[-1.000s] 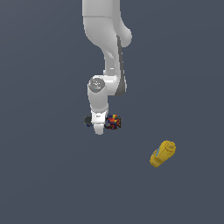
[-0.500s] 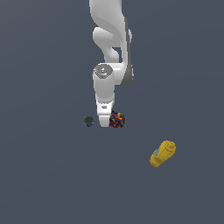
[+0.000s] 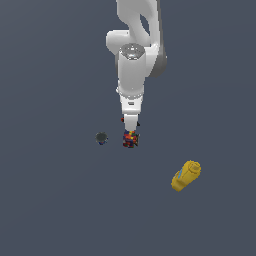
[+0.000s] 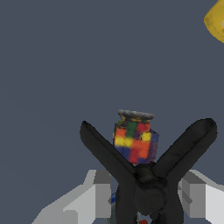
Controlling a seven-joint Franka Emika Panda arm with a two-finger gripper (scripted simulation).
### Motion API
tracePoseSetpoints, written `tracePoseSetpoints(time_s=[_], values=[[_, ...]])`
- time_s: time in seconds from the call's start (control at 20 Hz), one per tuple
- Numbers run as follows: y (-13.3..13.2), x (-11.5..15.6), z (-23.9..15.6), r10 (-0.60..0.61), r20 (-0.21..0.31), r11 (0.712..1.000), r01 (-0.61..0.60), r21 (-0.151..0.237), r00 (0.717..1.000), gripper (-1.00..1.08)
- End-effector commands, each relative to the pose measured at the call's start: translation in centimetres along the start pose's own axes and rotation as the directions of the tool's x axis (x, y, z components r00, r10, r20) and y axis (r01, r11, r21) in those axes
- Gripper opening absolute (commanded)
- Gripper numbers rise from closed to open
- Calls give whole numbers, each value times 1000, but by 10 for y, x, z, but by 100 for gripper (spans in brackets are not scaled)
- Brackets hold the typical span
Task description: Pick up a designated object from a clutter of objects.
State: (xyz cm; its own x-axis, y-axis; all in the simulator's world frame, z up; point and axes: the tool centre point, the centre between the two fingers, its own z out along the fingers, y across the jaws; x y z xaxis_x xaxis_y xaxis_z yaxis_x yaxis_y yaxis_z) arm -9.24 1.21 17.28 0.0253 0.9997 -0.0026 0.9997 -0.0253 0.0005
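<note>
In the wrist view the thin black forked piece [image 4: 146, 175] sits between my grey fingers [image 4: 99, 192], its two prongs spreading out past them. My gripper [image 4: 144, 194] is shut on its middle. The multicoloured block [image 4: 135, 142] lies just beyond the prongs, apart from them. In the exterior view my gripper [image 3: 130, 128] hangs right over the block [image 3: 131, 140], and the hand mostly hides the black piece. The small grey ball [image 3: 101, 137] lies toward the exterior view's left of the block.
The yellow bottle [image 3: 186, 175] lies on its side toward the exterior view's lower right, well away from the gripper; its edge also shows in the wrist view [image 4: 215, 19]. The floor is plain dark grey.
The arm has moved toward the exterior view's right, from beside the grey ball to over the multicoloured block. The ball, hidden partly before, now shows in full. Block and bottle have not moved.
</note>
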Motion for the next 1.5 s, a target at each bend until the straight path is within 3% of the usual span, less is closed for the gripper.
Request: tracePoseSetpoints(time_s=[0.0, 0.95, 1.45], values=[[-4, 12, -23, 0, 0, 1000, 0, 0, 1000, -100], [-28, 100, -191, -1, -1, 1000, 1, 1, 1000, -100], [-32, 128, -245, 0, -2, 1000, 0, 1, 1000, -100]])
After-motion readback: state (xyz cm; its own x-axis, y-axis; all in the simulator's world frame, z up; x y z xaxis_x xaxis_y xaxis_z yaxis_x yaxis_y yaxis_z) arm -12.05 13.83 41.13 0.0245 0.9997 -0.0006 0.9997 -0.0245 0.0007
